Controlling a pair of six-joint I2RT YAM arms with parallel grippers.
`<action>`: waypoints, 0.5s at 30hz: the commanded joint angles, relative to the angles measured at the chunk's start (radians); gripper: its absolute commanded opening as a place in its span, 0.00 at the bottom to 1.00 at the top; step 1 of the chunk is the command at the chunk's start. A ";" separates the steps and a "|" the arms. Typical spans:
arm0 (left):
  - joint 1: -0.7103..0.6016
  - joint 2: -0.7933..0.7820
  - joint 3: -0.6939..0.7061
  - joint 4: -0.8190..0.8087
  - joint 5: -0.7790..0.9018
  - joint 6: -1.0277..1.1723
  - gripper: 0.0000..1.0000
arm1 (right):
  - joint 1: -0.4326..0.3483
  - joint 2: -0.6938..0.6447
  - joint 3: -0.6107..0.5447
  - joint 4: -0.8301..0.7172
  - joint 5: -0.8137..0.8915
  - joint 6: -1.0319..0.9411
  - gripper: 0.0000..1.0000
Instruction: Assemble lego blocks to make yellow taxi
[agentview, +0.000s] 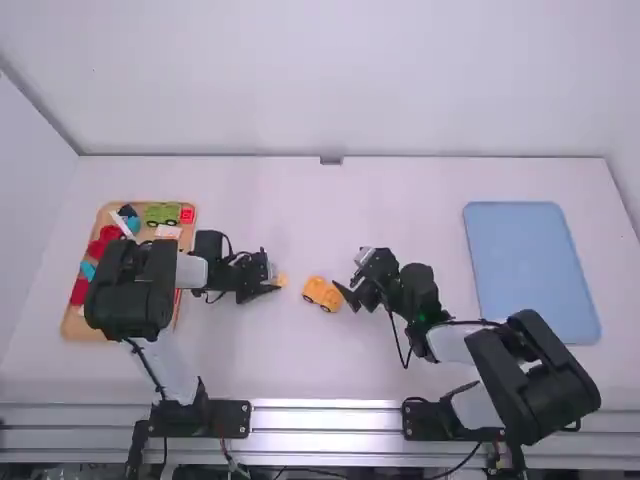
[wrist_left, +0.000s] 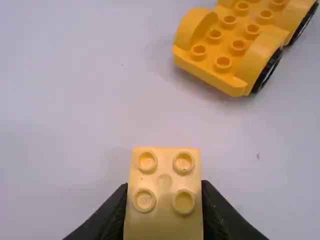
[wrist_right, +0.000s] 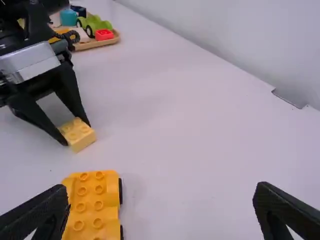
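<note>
My left end effector (agentview: 274, 284) is clamped on the pale yellow brick (wrist_left: 164, 220); my right end effector (agentview: 350, 274) has fingers spread apart; yellow car base (wrist_left: 231, 44) sits on the desk (agentview: 300, 370) between them, just beside the right one.

Robot lab, white table (agentview: 300, 200), plain white walls (agentview: 340, 90), arms (agentview: 130, 290) at metal rails (agentview: 325, 418)

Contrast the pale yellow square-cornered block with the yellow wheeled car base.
The pale yellow block is small and wheelless; the deeper yellow wheeled base is longer, with black tyres. The left gripper holds the block, while the base rests ungripped on the white table. Both carry round studs on top.
</note>
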 joint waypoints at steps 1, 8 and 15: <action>0.002 -0.044 0.002 -0.002 -0.042 0.010 0.34 | 0.013 0.005 0.018 0.000 -0.006 0.000 0.98; -0.021 -0.169 0.002 -0.029 0.005 -0.065 0.32 | 0.040 0.005 0.018 0.011 0.009 -0.022 0.98; -0.078 -0.233 0.033 -0.146 0.037 -0.064 0.29 | 0.120 0.005 0.016 -0.089 0.166 0.001 0.98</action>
